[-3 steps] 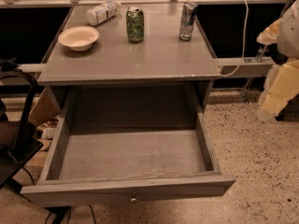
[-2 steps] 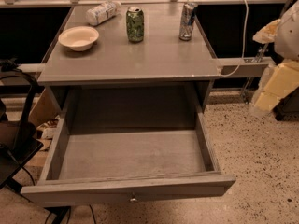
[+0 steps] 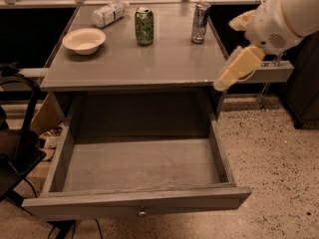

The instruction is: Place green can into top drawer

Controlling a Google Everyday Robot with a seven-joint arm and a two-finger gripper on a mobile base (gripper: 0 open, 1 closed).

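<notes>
The green can [image 3: 144,26] stands upright near the back middle of the grey table top [image 3: 149,63]. The top drawer [image 3: 134,201] is pulled fully out below the table top, and its inside shows nothing in it. Its small round knob [image 3: 142,213] is on the front panel. My gripper [image 3: 227,55] hangs at the table's right edge, to the right of the green can and well apart from it. Its cream fingers [image 3: 238,66] are spread open and hold nothing.
A slim silver-blue can [image 3: 200,22] stands right of the green can, close to my gripper. A white bowl [image 3: 83,40] and a lying plastic bottle [image 3: 107,13] are at the back left. A dark chair [image 3: 20,133] stands left of the drawer. Speckled floor lies to the right.
My arm has swung left from the far right, bringing the gripper in over the table's right edge. The cans, bowl and drawer have not moved.
</notes>
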